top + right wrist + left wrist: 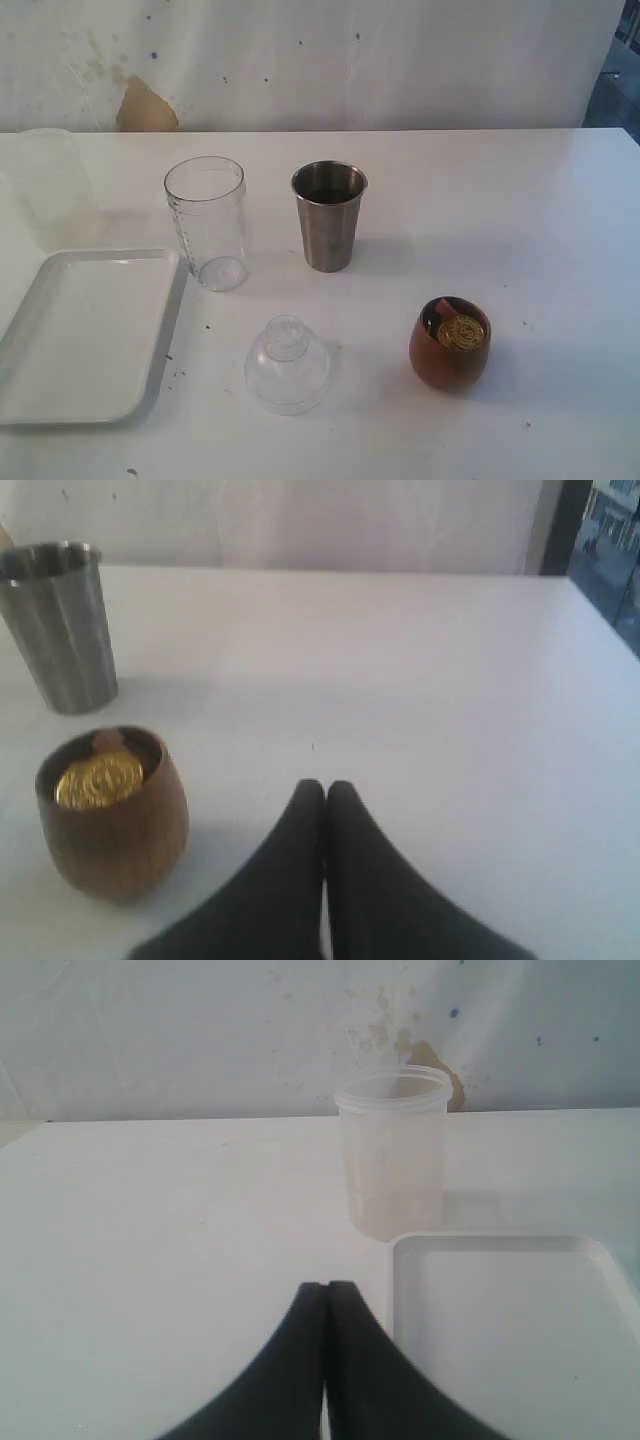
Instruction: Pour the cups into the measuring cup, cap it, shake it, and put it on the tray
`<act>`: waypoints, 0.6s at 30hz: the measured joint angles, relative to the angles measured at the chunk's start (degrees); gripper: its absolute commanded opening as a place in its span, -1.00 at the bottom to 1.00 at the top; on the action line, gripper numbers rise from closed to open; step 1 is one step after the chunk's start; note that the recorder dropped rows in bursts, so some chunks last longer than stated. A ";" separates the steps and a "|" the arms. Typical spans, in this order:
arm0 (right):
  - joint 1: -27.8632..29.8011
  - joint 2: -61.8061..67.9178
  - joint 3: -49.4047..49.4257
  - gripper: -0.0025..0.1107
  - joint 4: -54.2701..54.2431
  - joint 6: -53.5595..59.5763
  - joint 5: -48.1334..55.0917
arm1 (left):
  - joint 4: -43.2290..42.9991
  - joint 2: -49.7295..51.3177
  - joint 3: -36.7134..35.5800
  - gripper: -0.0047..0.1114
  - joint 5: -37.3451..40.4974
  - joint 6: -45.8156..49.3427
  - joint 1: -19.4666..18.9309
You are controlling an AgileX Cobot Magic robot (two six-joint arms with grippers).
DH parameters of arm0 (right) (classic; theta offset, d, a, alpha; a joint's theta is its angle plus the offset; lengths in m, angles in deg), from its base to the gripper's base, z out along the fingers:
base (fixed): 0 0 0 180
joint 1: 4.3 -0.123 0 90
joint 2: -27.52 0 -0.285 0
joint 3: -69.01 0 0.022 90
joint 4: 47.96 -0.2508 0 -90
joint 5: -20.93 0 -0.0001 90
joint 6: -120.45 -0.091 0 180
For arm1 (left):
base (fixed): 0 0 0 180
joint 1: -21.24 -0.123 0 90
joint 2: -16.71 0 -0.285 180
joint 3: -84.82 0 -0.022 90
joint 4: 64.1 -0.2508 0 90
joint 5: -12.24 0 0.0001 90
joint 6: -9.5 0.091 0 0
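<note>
The clear measuring cup (206, 222) stands upright on the white table, with the steel tumbler (328, 215) (58, 626) to its right. At the front right sits the wooden cup (450, 343) (112, 812), holding a gold foil piece. A clear domed cap (288, 364) rests in front of the measuring cup. The white tray (85, 335) (520, 1330) lies at the left, empty. My left gripper (326, 1286) is shut and empty, beside the tray's near corner. Just as empty, my right gripper (324, 785) is shut, a short way from the wooden cup. Neither gripper shows in the exterior view.
A frosted translucent cup (48, 180) (392, 1154) stands behind the tray at the far left. A stained wall (320, 60) closes off the table's far edge. Bare table surface lies to the right of the wooden cup and tumbler.
</note>
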 measured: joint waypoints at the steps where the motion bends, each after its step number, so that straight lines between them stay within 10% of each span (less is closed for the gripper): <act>1: 0.00 0.00 0.00 -0.96 0.22 0.00 -4.47 | 0.00 0.00 0.00 -0.92 0.00 0.00 0.00; 8: 0.00 0.00 0.00 -0.86 0.59 -5.37 -35.49 | 0.00 0.00 0.00 -0.92 0.00 0.00 0.00; 13: 0.00 3.54 0.00 0.84 4.11 -8.87 -42.73 | 0.00 0.00 0.00 -0.92 0.00 0.00 0.00; 18: 0.00 19.14 0.00 0.88 17.01 -21.22 -49.64 | 0.00 0.00 0.00 -0.92 0.00 0.00 0.00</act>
